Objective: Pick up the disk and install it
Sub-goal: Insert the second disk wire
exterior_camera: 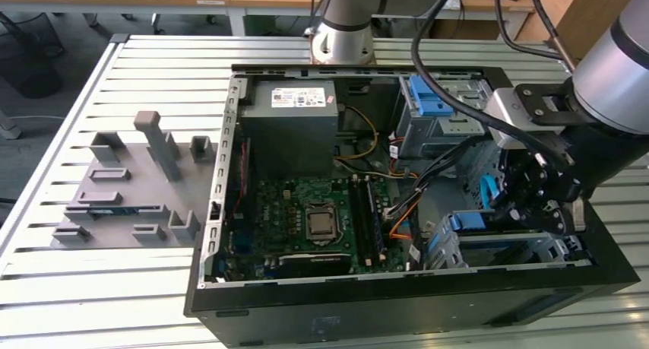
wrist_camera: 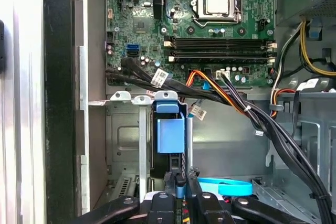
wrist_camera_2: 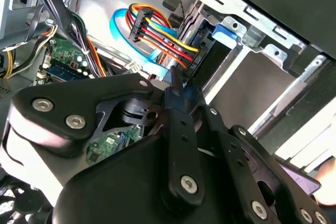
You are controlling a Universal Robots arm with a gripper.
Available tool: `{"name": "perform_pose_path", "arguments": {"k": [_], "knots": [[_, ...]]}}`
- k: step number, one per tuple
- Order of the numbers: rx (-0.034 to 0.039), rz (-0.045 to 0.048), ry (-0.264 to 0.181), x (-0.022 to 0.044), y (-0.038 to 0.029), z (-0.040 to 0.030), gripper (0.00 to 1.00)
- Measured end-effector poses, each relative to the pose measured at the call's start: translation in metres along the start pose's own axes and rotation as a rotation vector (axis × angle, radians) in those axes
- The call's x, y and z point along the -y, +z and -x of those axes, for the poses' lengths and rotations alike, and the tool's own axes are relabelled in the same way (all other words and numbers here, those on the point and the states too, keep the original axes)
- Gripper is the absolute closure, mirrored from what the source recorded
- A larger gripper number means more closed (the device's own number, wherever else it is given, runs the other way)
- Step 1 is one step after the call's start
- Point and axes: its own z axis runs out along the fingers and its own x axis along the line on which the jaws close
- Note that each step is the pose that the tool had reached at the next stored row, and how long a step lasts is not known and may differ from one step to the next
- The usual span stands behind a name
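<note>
Disk (wrist_camera: 169,132) is sitting on edge in the metal drive cage (wrist_camera: 123,129) of the open PC case (exterior_camera: 215,212), its blue plastic rail facing the camera in the first wrist view. The case lies on the slatted bench (exterior_camera: 102,288). The claw (wrist_camera: 180,183) hangs right at the disk's near edge, but honestly I can't tell if it's clamped on the rail or let go. A flat blue cable (wrist_camera: 226,186) loops just beside it. As for labels, the power supply (exterior_camera: 289,109) has a white sticker and the black cable bundle carries small white tags (wrist_camera: 160,77). None of it's legible to me.
</note>
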Motion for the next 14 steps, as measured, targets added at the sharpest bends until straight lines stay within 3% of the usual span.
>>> {"name": "perform_pose_path", "arguments": {"k": [11, 14], "knots": [[0.0008, 0.0, 0.0, 0.0, -0.0155, 0.0009, 0.77], [0.001, 0.0, 0.0, 0.0, -0.017, 0.001, 0.77]]}}
